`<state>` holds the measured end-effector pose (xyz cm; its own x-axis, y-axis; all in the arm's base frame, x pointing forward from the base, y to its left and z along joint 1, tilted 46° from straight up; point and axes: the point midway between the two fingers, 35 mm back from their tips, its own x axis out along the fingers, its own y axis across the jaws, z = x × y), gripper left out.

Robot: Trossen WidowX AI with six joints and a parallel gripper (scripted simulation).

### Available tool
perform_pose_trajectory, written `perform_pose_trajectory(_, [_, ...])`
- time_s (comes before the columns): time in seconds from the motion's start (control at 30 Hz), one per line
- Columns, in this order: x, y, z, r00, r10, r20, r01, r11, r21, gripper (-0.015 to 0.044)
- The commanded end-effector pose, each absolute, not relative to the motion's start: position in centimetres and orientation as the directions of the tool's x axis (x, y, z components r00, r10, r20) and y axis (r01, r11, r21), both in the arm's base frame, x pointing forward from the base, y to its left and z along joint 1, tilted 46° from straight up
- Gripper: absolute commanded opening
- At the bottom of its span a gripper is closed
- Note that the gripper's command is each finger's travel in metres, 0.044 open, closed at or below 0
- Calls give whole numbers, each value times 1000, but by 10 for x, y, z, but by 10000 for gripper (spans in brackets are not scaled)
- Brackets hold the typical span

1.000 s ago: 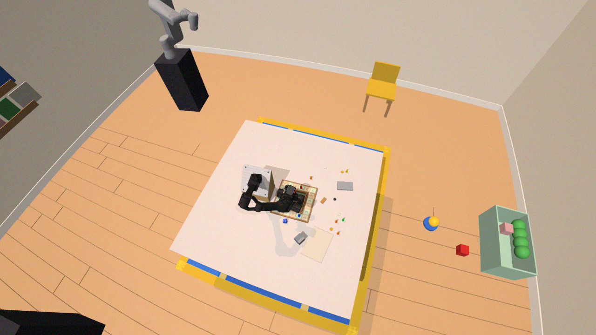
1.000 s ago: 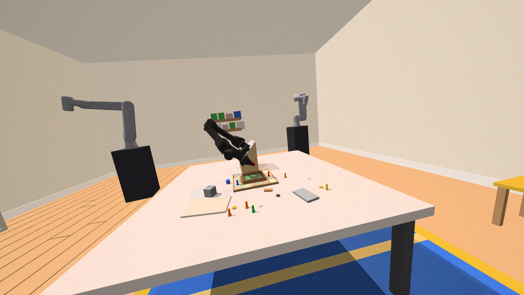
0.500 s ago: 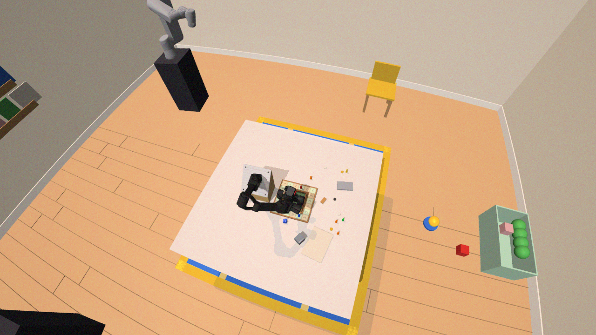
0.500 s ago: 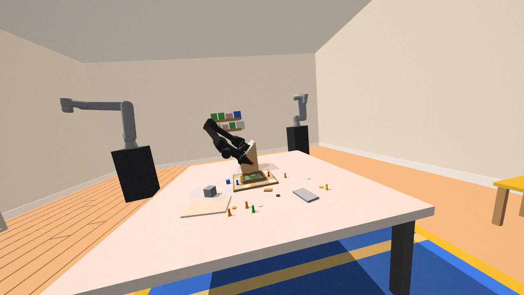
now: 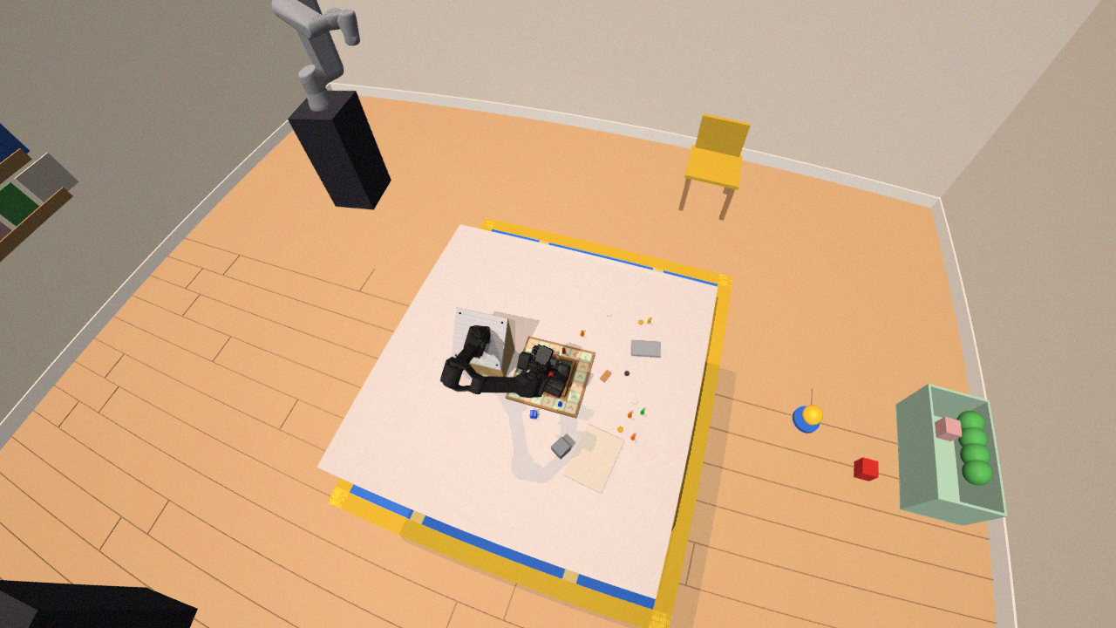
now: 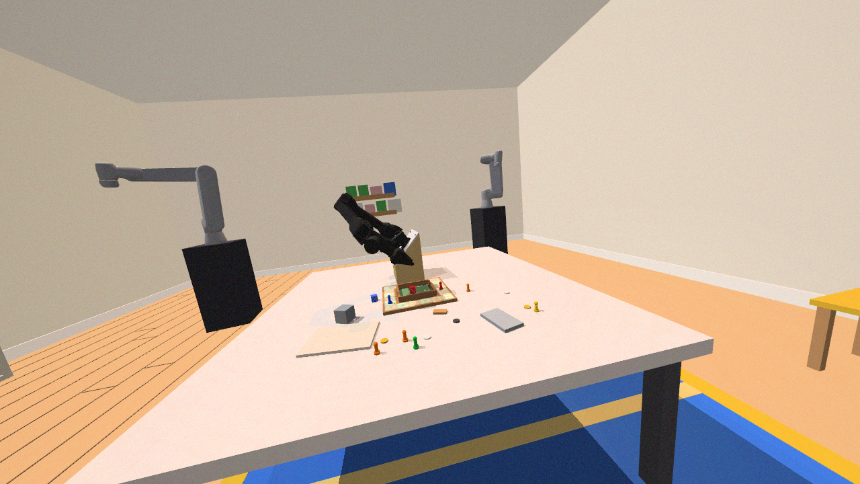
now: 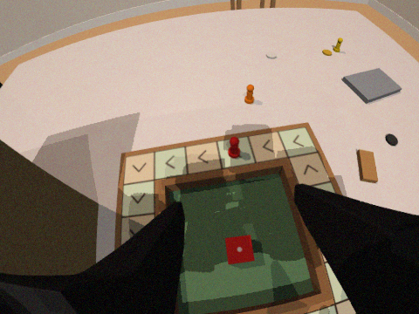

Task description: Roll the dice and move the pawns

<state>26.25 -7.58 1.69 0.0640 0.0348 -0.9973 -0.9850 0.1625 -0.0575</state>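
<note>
My gripper is open above the tray, with nothing between its fingers. The red die is in the tray; one pip shows on its face in the wrist view. The blue die lies on the table outside the board. The red pawn stands on the row whose arrows point left in the wrist view. The blue pawn stands on the board's opposite side, out of the wrist view.
An orange pawn stands beyond the red pawn's row. An orange block, a black disc and a grey slab lie beside the board. A grey cube is near a beige sheet.
</note>
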Motion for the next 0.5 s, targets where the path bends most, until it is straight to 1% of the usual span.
perform_pose_trajectory(0.0, [265,-64,30,71,34,-997,-985,162,-65,394])
perform_pose_trajectory(0.07, [265,-65,29,62,21,-998,-985,164,-58,440])
perform_pose_trajectory(0.1, [264,-66,24,37,-18,-999,-985,170,-40,440])
perform_pose_trajectory(0.17, [261,-70,7,-43,-172,-984,-981,193,9,440])
perform_pose_trajectory(0.27, [259,-76,-10,-111,-442,-890,-977,210,18,440])
perform_pose_trajectory(0.37, [263,-79,-16,-88,-673,-734,-983,177,-45,440])
perform_pose_trajectory(0.4, [265,-78,-17,-75,-708,-702,-984,165,-60,440])
perform_pose_trajectory(0.47, [265,-78,-17,-71,-719,-691,-985,160,-66,440])
